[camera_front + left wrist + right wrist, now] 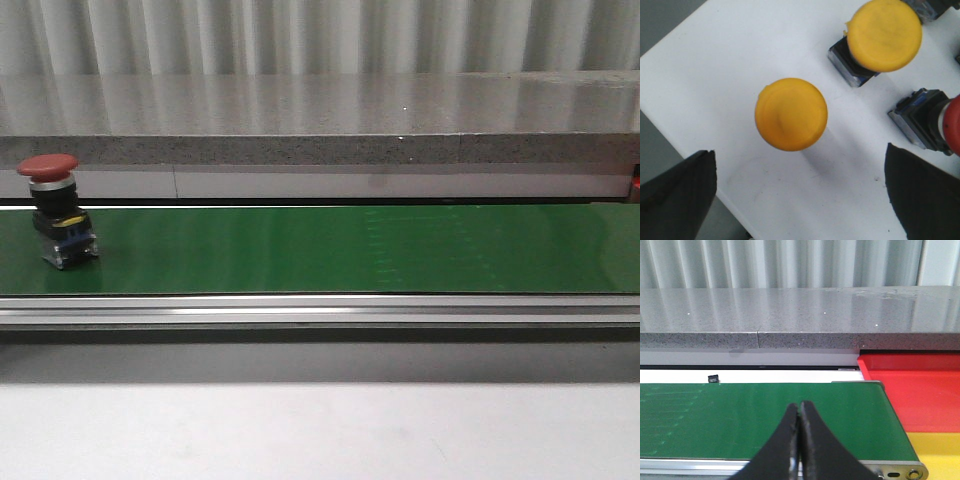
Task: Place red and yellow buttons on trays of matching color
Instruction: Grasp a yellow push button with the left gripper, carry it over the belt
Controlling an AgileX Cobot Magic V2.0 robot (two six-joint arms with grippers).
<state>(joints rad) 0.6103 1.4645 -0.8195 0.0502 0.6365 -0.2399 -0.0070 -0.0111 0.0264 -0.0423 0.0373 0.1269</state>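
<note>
A red button [55,210] stands upright at the far left of the green belt [340,250] in the front view. My left gripper [800,195] is open above a white board [730,65], just short of a yellow button [791,114]. A second yellow button [884,35] and the cap of a red one [954,125] lie farther along the board. My right gripper [799,412] is shut with nothing in it, held level in front of the belt [740,415]. Past the belt's end lie the red tray [920,390] and the yellow tray [937,452].
A grey stone ledge [320,115] runs behind the belt, with corrugated wall above. A metal rail [320,310] borders the belt's near side, and pale table lies in front of it. The white board's edge [675,125] drops to grey surface.
</note>
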